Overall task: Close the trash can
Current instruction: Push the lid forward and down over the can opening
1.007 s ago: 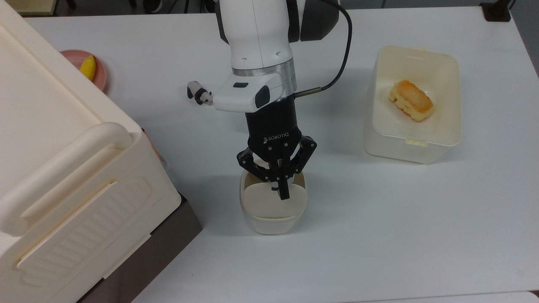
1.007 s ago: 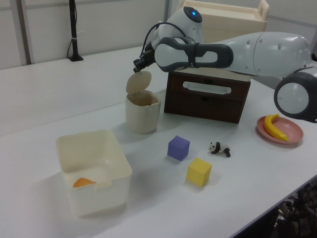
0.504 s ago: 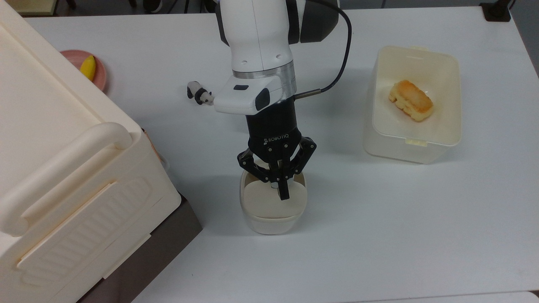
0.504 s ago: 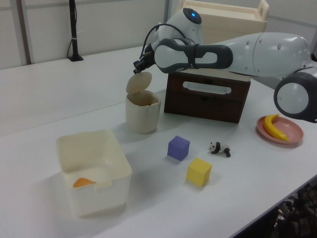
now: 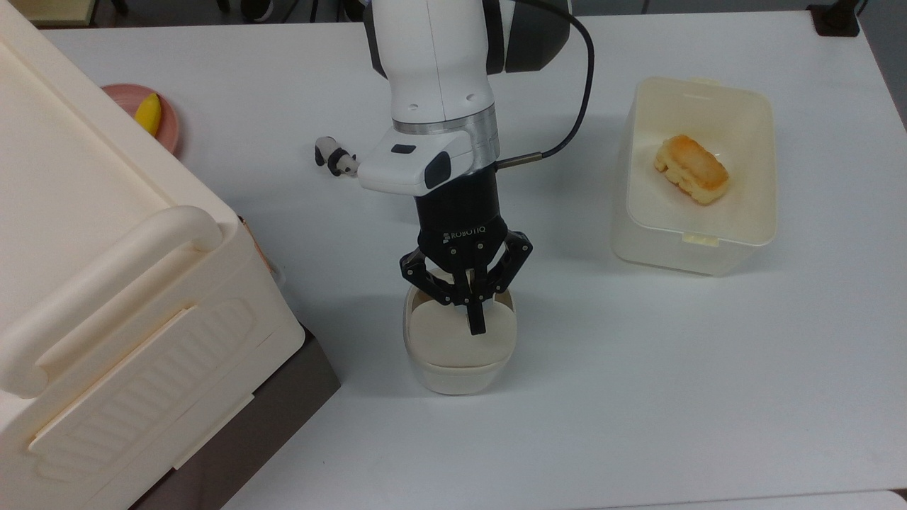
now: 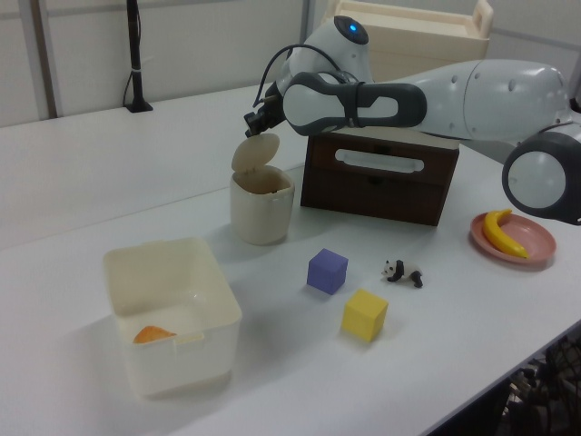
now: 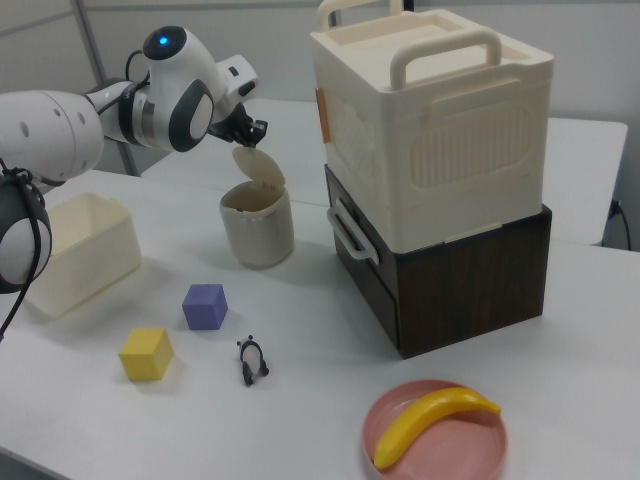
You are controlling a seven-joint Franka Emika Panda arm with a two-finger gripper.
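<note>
trash can [image 6: 261,209] upright, lid [image 6: 253,152] tilted up, hand [image 5: 475,327] atop

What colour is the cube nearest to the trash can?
Purple cube, clearest in the left view, near the trash can.

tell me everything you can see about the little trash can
The trash can is a small cream-beige bin with rounded corners, plastic by its look, standing upright on the white table. It is open: its flat lid stands tilted up from a hinge at the rim, showing a darker inside. The tool, fingers together, sits at the lid's upper edge. In the left view, a dark brown drawer box stands beside it, apart from it.
</note>
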